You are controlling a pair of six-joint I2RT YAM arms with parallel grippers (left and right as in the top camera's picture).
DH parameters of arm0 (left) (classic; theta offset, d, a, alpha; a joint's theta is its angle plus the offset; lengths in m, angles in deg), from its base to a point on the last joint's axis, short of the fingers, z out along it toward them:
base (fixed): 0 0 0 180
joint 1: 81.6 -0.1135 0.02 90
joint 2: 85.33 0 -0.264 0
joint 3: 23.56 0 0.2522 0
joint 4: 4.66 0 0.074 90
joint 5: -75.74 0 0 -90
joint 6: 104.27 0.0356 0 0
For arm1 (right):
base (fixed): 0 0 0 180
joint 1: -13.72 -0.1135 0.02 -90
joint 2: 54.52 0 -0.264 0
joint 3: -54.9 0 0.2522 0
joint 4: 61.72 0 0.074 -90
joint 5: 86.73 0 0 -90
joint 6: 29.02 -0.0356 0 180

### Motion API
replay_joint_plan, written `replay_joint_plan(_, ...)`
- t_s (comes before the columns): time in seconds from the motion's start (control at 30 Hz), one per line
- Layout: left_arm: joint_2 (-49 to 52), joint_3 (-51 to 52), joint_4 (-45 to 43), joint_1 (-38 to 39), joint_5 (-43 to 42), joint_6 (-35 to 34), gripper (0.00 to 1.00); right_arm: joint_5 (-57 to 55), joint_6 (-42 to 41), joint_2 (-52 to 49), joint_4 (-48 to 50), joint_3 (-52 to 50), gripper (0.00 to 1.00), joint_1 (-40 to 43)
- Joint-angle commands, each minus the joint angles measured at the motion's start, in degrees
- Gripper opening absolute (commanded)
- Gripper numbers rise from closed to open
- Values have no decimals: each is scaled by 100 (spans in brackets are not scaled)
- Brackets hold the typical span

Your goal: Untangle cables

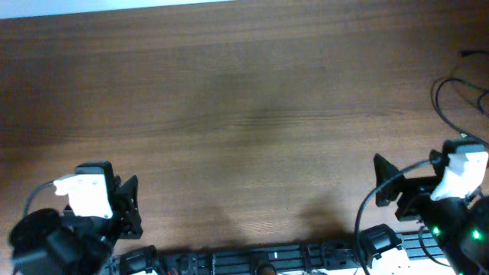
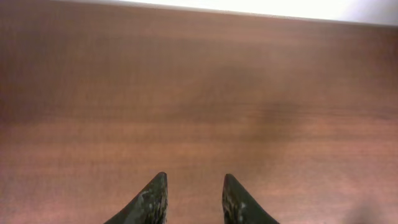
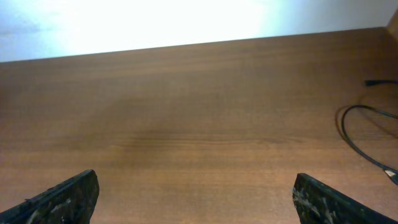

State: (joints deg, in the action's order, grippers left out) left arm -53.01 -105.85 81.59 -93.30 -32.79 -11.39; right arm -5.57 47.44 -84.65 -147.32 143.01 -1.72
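Observation:
The cables [image 1: 437, 95] are thin black cords lying in loose loops at the table's far right edge, with one small plug end [image 1: 467, 53] behind them. In the right wrist view a cable loop [image 3: 341, 124] curves along the right side, with a plug end [image 3: 373, 82] above it. My right gripper [image 1: 382, 182] [image 3: 196, 180] stands wide open near the front right, short of the cables and holding nothing. My left gripper [image 1: 130, 205] [image 2: 194, 180] is at the front left, far from the cables. Its fingers are narrowly apart over bare wood, with nothing between them.
The brown wooden table [image 1: 244, 114] fills the view. The arm bases and their thicker black wiring [image 1: 367, 221] line the front edge. A pale wall strip [image 3: 155, 25] runs behind the table's far edge.

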Motion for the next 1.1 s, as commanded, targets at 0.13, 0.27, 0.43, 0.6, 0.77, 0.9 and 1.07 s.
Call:
replay_joint_plan(0.13,-415,1106,-636,-35,330,-811,42,-133,-72,35,-35,-68,99,-39)
replay_joint_plan(0.27,-417,1106,-960,-35,330,-1012,99,-129,-70,35,-76,-68,99,-39)
replay_joint_plan(0.43,-417,1106,-1027,-35,293,-1572,99,-129,-72,35,-90,-68,99,-39)
replay_joint_plan(0.6,-417,1106,-986,-35,293,-1591,99,-129,-70,35,-90,-68,99,-39)
replay_joint_plan(0.77,-417,1106,-977,-35,310,-1589,99,-129,-70,35,-90,-68,99,-39)
replay_joint_plan(0.9,-417,1108,-964,-35,334,-1591,99,-129,-72,35,-90,-68,99,-39)
replay_joint_plan(1.07,-634,1615,-1661,-20,723,-1589,99,-129,-70,35,-90,-68,99,-39)
